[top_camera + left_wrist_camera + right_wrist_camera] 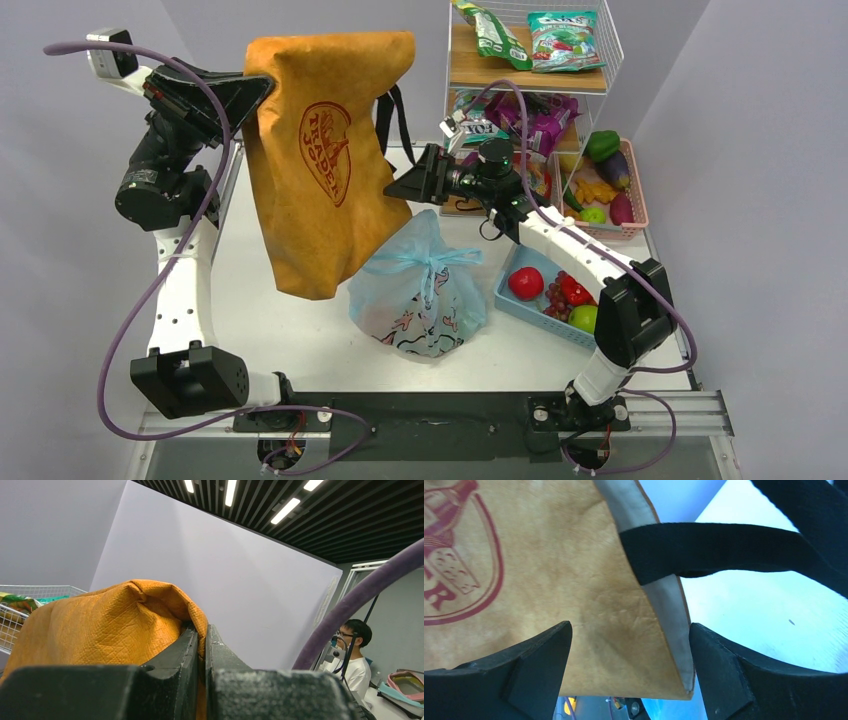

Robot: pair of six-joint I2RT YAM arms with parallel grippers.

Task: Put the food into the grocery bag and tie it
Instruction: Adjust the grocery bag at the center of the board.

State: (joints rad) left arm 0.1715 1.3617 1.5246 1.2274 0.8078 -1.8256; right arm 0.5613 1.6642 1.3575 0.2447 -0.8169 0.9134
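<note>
Two arms reach over the table (280,330), and we use the grocery bag (420,295) as our marker. This thin blue bag sits on the table between the two arms. It looks puffed out, and its handles are tied in a knot (435,262) on top. We cannot tell what is inside.

Up and to the left of the grocery bag hangs a big tan tote (320,170), lifted off the table. The left end effector (252,90) is pressed together on the tote's top edge. In the left wrist view, we see the tan cloth squeezed between its fingers (190,645).

Just behind the grocery bag is the right end effector (395,188). It is spread wide and holds nothing. In the right wrist view, the tote's lower side edge sits between its fingers (539,655), near a black strap (724,547).

Just to the right of the grocery bag is a blue tray (507,300). It holds a red round fruit (525,282) and a green apple (583,318). Farther back to the right is a pink basket (637,215) of vegetables.
</note>
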